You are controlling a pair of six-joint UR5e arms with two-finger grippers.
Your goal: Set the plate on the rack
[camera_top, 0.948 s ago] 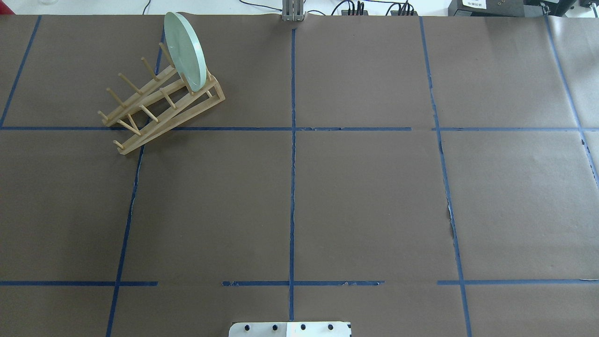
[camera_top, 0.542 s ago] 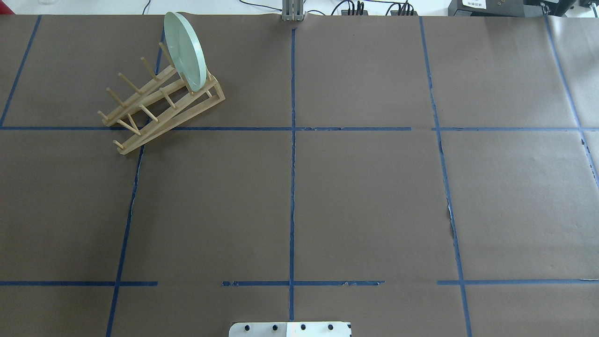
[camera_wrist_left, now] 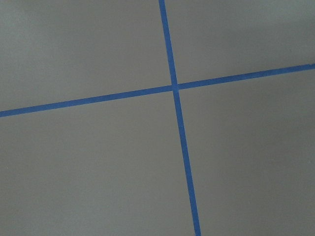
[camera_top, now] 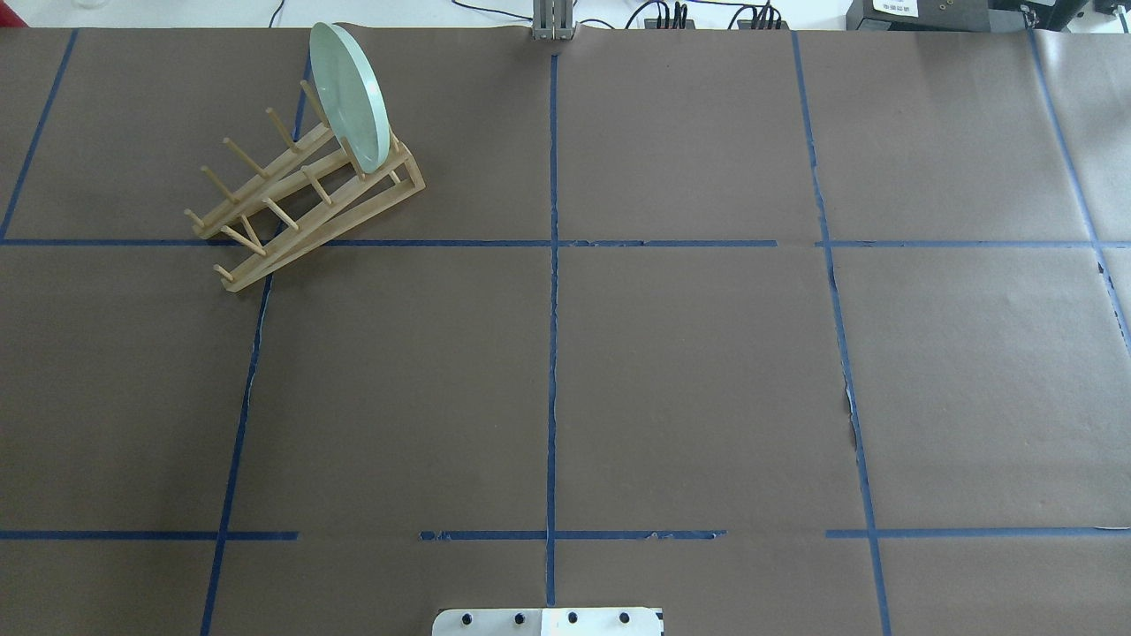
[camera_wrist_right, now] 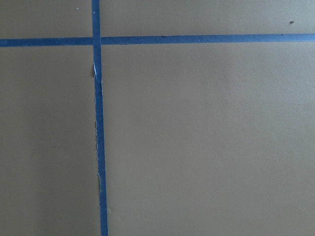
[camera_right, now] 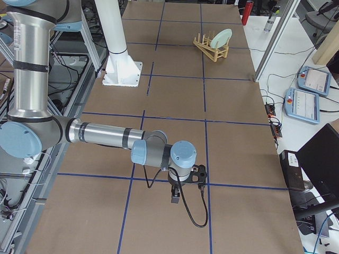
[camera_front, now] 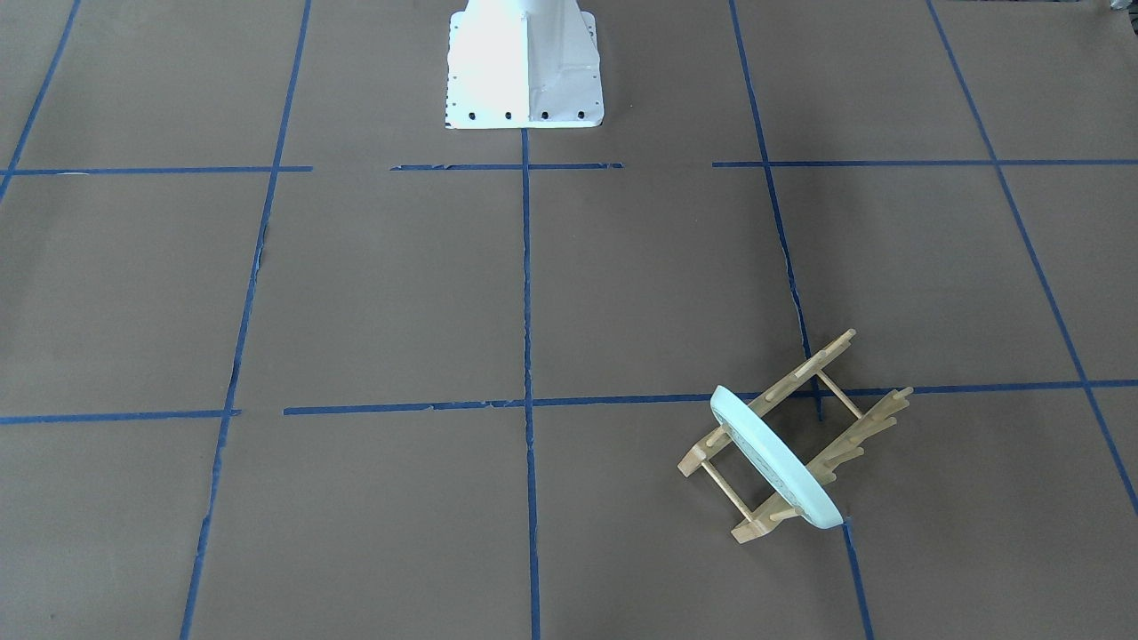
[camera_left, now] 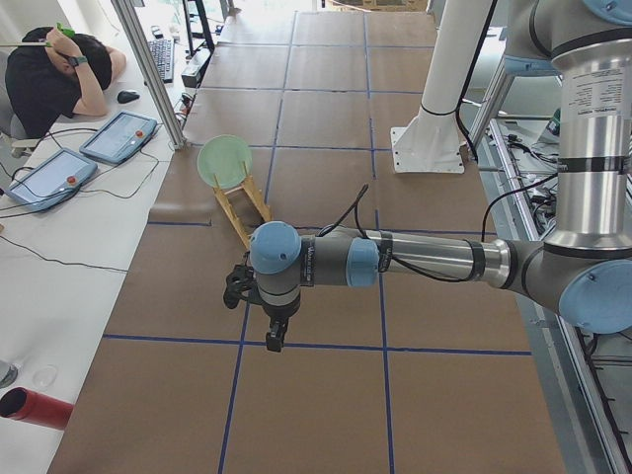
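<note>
Though both arms (camera_left: 425, 259) stretch out, I cannot tell whether left gripper (camera_left: 276, 336) or right gripper (camera_right: 175, 197) gapes.

readable text: none anywhere in the views
left arm upper tube (camera_left: 593, 94): dark print runs along the silver tube, too small to read
white sticker (camera_top: 894, 7): on the black box (camera_top: 950, 16) at the table's far edge, dark print, blurred, not legible

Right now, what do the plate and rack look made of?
Plate: pale mint, smooth, soft sheen; glazed ceramic or plastic, cannot tell which. Rack: light wood, matte and unpainted-looking; round dowel pegs and pale tan colour show it.
</note>
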